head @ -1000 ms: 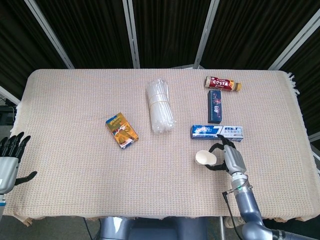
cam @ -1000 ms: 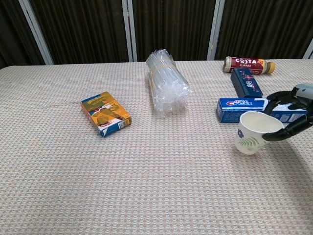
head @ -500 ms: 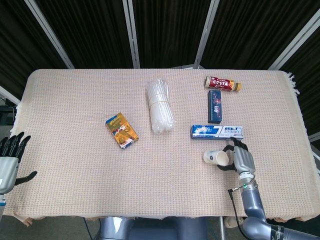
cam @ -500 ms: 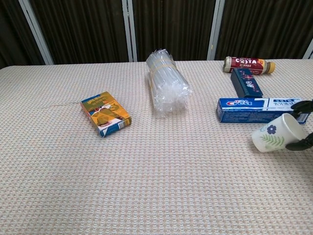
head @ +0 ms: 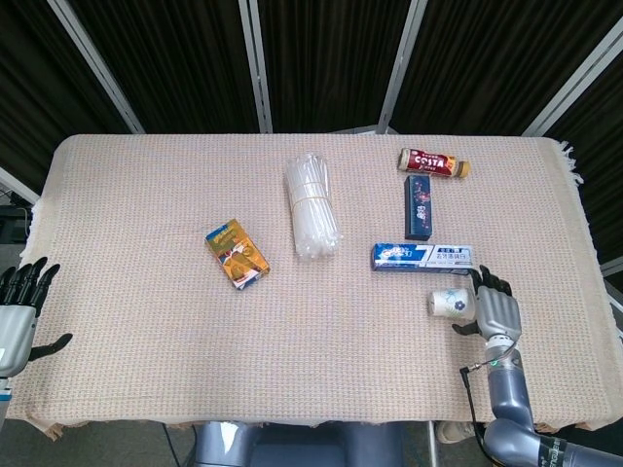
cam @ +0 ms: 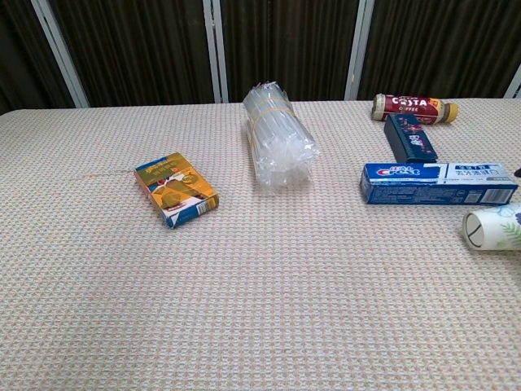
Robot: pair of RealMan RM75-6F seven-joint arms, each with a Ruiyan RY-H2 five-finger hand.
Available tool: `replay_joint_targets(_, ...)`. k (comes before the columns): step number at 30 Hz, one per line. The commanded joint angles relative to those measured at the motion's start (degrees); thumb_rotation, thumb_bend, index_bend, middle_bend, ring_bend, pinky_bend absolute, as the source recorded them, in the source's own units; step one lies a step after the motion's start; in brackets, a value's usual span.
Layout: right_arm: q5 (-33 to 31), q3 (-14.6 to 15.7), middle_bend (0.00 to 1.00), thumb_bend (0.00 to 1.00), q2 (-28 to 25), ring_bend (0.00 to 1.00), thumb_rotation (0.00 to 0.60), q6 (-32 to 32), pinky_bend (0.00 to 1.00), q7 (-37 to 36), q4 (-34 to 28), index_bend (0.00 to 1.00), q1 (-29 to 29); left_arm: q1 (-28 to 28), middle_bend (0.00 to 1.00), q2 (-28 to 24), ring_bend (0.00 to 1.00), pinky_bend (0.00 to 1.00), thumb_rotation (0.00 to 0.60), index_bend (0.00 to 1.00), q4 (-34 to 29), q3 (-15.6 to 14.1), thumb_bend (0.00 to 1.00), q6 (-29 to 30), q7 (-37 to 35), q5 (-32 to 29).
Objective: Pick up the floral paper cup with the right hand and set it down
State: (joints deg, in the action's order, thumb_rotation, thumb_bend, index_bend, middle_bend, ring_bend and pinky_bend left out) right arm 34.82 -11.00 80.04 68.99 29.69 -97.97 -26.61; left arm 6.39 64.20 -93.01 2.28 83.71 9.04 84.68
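Right hand [head: 496,311]: open beside one floral paper cup [head: 451,303] lying sideways, just below one toothpaste box [head: 422,256].

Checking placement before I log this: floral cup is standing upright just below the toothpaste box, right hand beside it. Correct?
Not upright. The floral cup lies on its side; the chest view shows its closed base facing left. The rest holds: it is just below the toothpaste box, with the right hand beside it.
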Motion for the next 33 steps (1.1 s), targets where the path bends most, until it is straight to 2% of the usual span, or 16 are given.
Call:
replay_joint_targets(1, 0.2, 0.4, 0.0, 0.18, 0.0, 0.0, 0.6, 1.2, 0.0, 1.0, -0.4, 0.03, -0.3, 0.0, 0.0, 0.0, 0.0, 0.0, 0.6, 0.0, 0.0, 0.0, 0.02, 0.0, 0.0, 0.0)
replay_joint_targets(6, 5.3, 1.7, 0.0, 0.18, 1.1, 0.0, 0.6, 4.0, 0.0, 2.2, 0.3, 0.21, -0.5, 0.0, 0.0, 0.0, 0.0, 0.0, 0.6, 0.0, 0.0, 0.0, 0.02, 0.0, 0.0, 0.0)
replay_joint_targets(11, 14.7, 4.3, 0.0, 0.18, 4.7, 0.0, 0.6, 8.1, 0.0, 2.0, 4.9, 0.32, 0.0, 0.0, 0.0, 0.0, 0.0, 0.0, 0.6, 0.0, 0.0, 0.0, 0.02, 0.0, 0.0, 0.0)
replay_joint_targets(14, 18.7, 6.0, 0.0, 0.18, 6.5, 0.0, 0.6, 8.9, 0.0, 2.4, 8.1, 0.35, 0.1, 0.0, 0.0, 0.0, 0.0, 0.0, 0.6, 0.0, 0.1, 0.0, 0.02, 0.0, -0.1, 0.0)
replay_joint_targets(18, 20.4, 7.2, 0.01, 0.18, 8.2, 0.0, 0.6, 8.4, 0.0, 3.0, 10.5, 0.36, 0.2, 0.0, 0.0, 0.0, 0.0, 0.0, 0.6, 0.0, 0.1, 0.0, 0.02, 0.0, -0.2, 0.1)
replay_joint_targets(25, 20.6, 7.8, 0.02, 0.18, 9.7, 0.0, 0.6, 7.5, 0.0, 4.9, 11.9, 0.38, 0.7, 0.0, 0.0, -0.1, 0.0, 0.0, 0.6, 0.0, 0.1, 0.0, 0.01, -0.1, -0.2, 0.1)
replay_joint_targets(33, 22.0, 7.6, 0.08, 0.18, 11.6, 0.0, 0.6, 7.5, 0.0, 5.8, 15.4, 0.45, 1.2, 0.0, 0.0, 0.0, 0.0, 0.0, 0.6, 0.0, 0.2, -0.1, 0.01, 0.0, -0.3, 0.1)
